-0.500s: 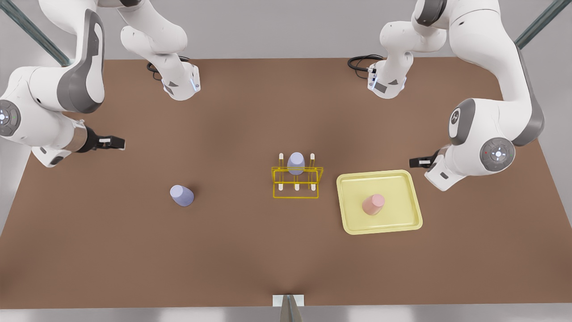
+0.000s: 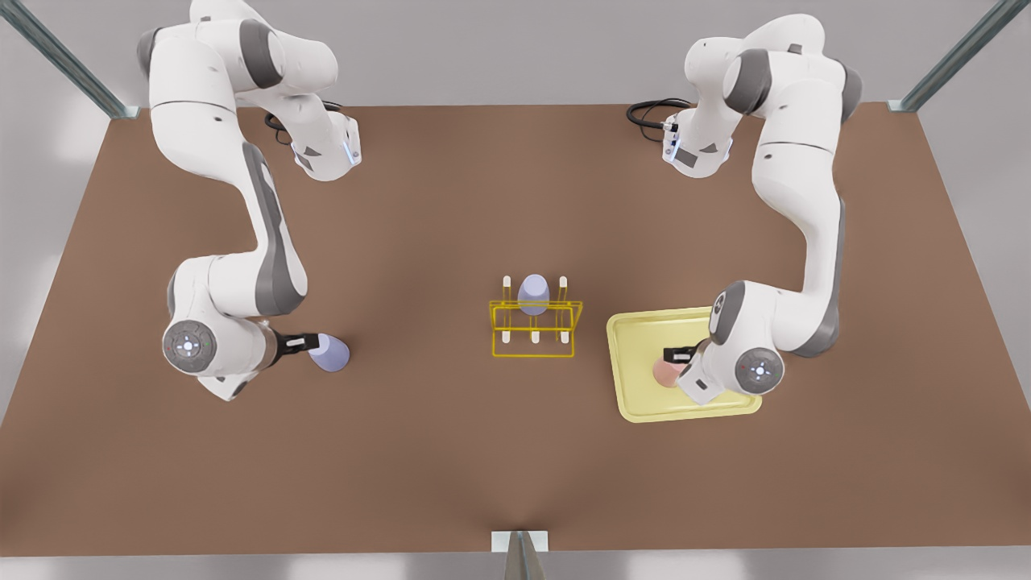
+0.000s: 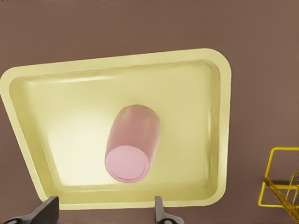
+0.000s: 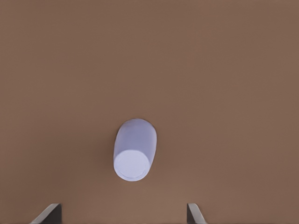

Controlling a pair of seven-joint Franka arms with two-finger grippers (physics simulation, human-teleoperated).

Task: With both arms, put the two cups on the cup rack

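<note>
On the brown table [image 2: 451, 451], the left claw [image 3: 105, 212] hangs open above the pink cup [image 3: 132, 143] in the tray [image 3: 219, 140]. The right claw [image 4: 124, 214] hangs open above the purple cup [image 4: 134, 149]. Next, both should drop and grab, then go to the rack [image 2: 533, 329].

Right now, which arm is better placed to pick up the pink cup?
The left arm. Its gripper hangs over the pink cup in the pale-yellow tray, fingers open. The right gripper is at the lavender cup.

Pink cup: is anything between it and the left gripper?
Nothing visible. The left gripper is open, its fingers apart with the pink cup just ahead of them, upside down on the yellow tray, no object between.
</note>
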